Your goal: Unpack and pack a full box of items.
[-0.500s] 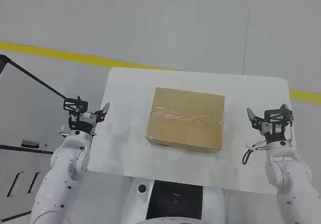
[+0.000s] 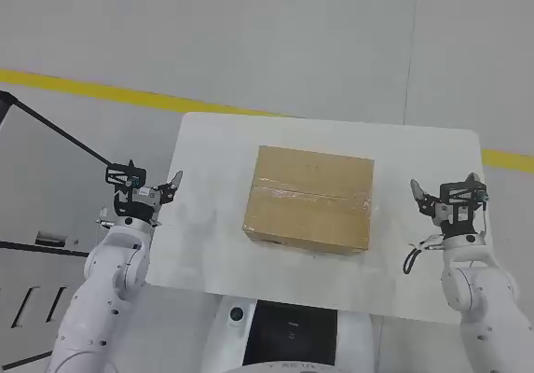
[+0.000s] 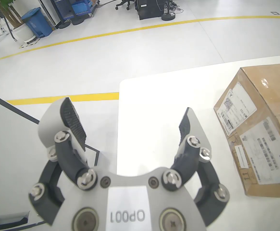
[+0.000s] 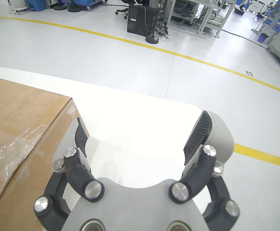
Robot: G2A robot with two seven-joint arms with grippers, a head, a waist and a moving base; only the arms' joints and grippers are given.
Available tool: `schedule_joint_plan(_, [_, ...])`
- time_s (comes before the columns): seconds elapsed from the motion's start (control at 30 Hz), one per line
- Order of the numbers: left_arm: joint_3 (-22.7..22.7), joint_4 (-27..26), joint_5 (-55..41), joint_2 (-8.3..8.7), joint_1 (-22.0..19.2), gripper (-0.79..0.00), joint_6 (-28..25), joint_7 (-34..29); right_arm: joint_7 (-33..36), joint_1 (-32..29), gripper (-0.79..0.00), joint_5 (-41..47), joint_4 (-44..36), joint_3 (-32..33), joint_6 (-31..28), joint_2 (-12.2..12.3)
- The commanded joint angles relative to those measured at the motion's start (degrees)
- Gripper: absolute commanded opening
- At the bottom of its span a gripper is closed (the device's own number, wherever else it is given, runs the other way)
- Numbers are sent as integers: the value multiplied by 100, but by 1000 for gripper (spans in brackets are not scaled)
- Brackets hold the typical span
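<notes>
Left gripper (image 2: 150, 177) and right gripper (image 2: 445, 186), both spread and empty, flank the taped box (image 2: 311, 198) at mid table (image 2: 211, 149). Its long axis runs between them, and the right gripper appears marginally nearer.

Brown cardboard box (image 2: 310, 198), shut, top flaps sealed with clear tape (image 4: 9, 133) along the middle seam. Lying flat at about the middle of the white worktop (image 2: 220, 149), set in from every edge. Long sides running 9 to 3 o'clock, turned slightly clockwise, so the 3 o'clock end sits a touch nearer 6. Seam likewise 9 to 3 across the top. Tape glossy and wrinkled near the 3 o'clock edge. Several white printed labels (image 3: 240, 105) stuck on the 9 o'clock end face, some with barcodes. Edges and corners square.
</notes>
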Motion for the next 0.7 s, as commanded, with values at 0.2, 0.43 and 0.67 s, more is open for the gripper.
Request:
schedule_joint_plan(0.2, [0,0,0,0,0,0,0,0,17,30,0,66,-22,35,-47,1])
schedule_joint_plan(0.43, [0,0,0,0,0,0,0,0,141,-355,0,2407,-232,585,-793,-45])
schedule_joint_plan(0.67, [0,0,0,0,0,0,0,0,1538,-489,0,6417,83,857,-2268,-61])
